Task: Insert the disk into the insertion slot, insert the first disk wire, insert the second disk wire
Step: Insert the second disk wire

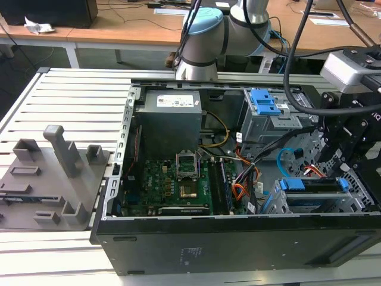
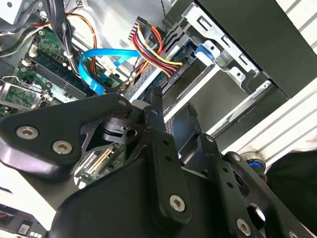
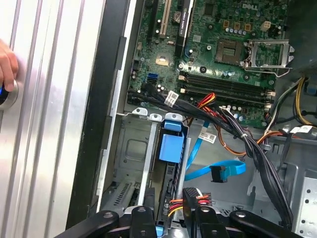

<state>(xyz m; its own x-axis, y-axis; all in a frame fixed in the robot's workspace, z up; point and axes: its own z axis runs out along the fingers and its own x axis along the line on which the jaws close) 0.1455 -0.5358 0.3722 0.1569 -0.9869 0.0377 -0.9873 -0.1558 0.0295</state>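
We see the black two-fingered gripper low over the corner of the open black computer case that lies at the exterior view's right. Its jaws stand partly apart with a clear gap between them, and nothing is clamped across that gap.

The black disk with a blue plastic tab already lies inside the low grey perforated sheet-metal insertion slot, lengthwise between the slot's walls. In the exterior view we find the same disk just beside the case's front wall.

Just ahead of one fingertip sits the black plug with red, yellow and black wires, right at the end of the disk. We cannot tell whether it is seated.

The flat blue cable with a black plug lies loose on the case floor beside the slot, its plug apart from the disk.

Beyond the slot lies the green motherboard. A person's hand rests on the ribbed aluminium table outside the case.
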